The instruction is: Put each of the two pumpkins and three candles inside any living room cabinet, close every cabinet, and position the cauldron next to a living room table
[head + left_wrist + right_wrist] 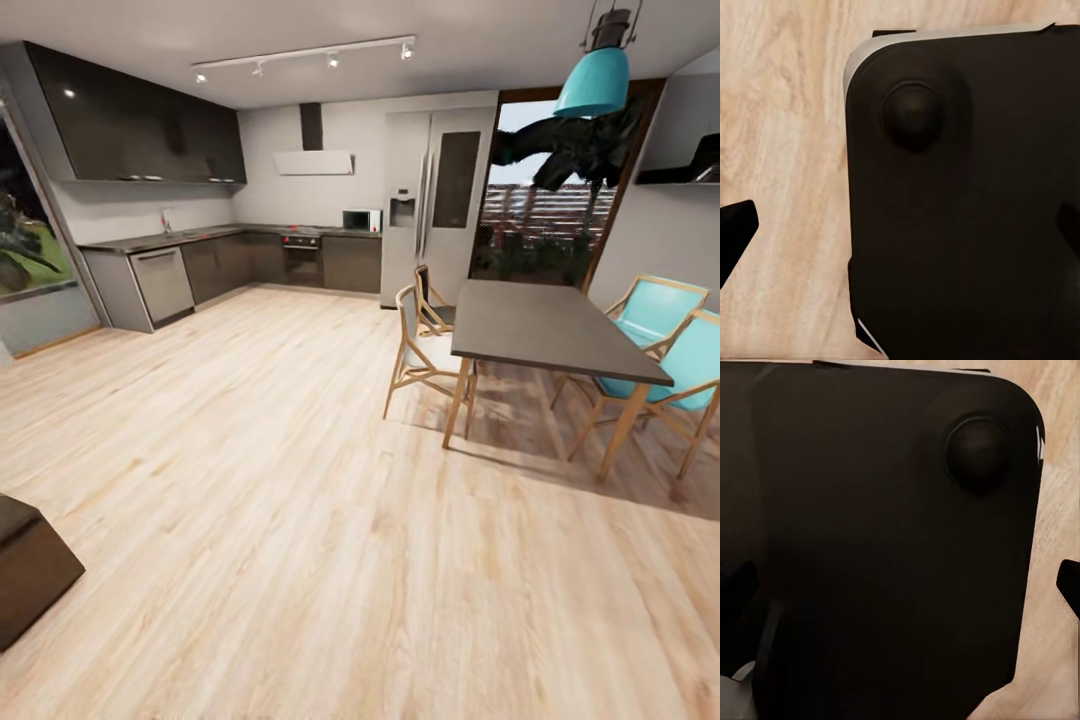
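Pale wood floor runs from an open kitchen at upper left to a dark dining table with teal chairs at right; a dark block cuts the lower left edge. No pumpkin, candle or cauldron is in sight, so which arm lies nearer cannot be told. Both wrist views look down on the robot's black base over floor, which the head view lacks; dark finger tips flank it, grip state unclear.
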